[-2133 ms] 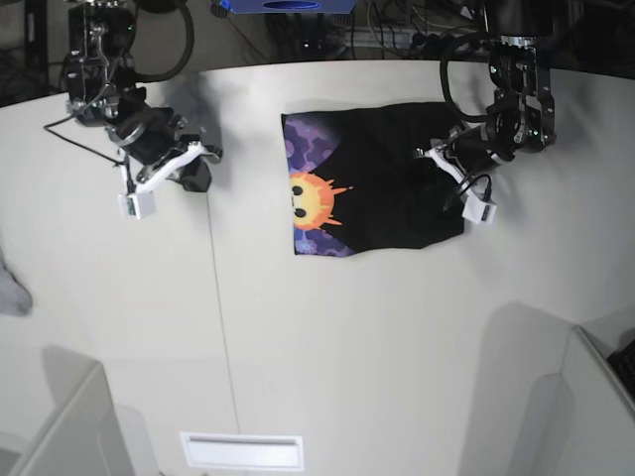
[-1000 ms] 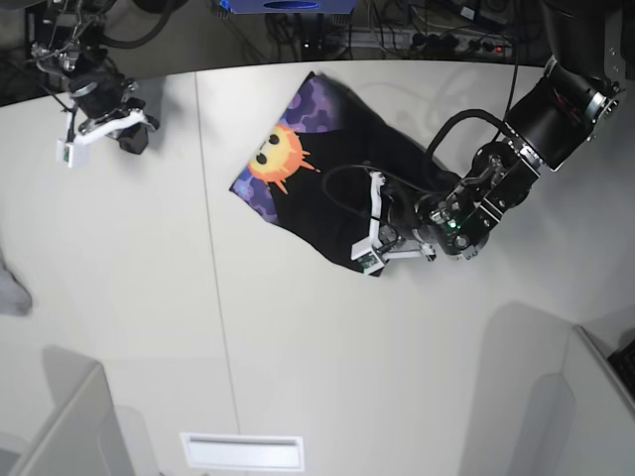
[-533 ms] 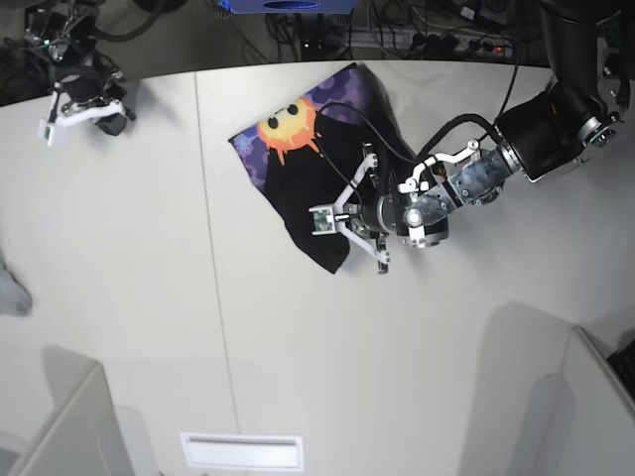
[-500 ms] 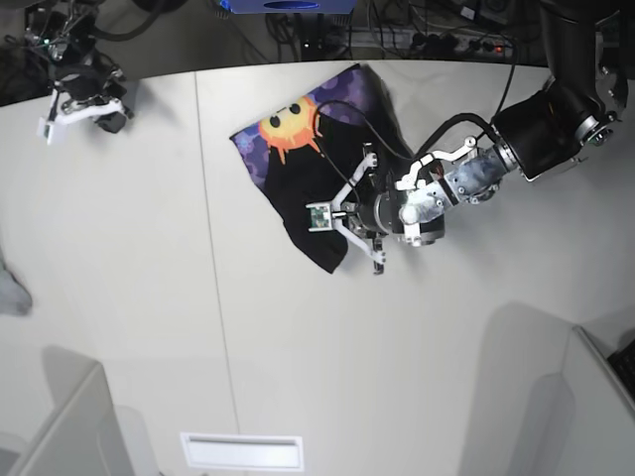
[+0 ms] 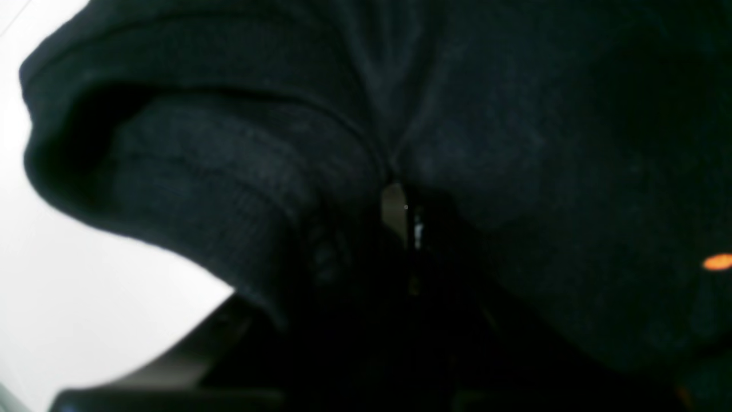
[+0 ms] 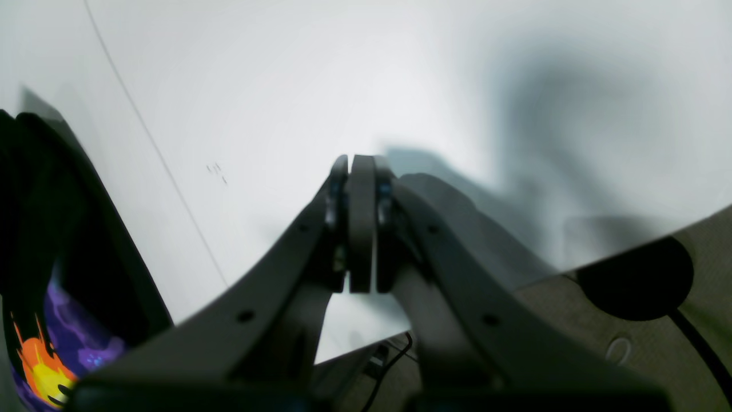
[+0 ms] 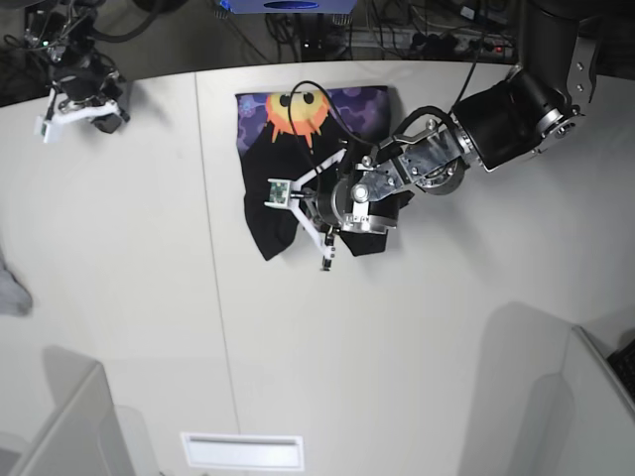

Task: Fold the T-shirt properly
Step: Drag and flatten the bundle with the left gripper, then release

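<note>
- The whole table point(image 7: 397, 347) is seen from overhead.
- The T-shirt point(image 5: 486, 143) is viewed at very close range from the left wrist.
- The shirt's printed edge is shared by the right-wrist and overhead views.

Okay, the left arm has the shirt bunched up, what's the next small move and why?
Probably lower the left gripper and lay its pinched fold flat: the T-shirt hangs crumpled from its fingers, the sun print twisted toward the table's far edge.

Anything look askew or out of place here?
Yes. The T-shirt is bunched and crooked, not flat: its lower part hangs in an uneven lump, pinched by the left gripper. The right gripper is shut and empty, far off at the table edge.
</note>
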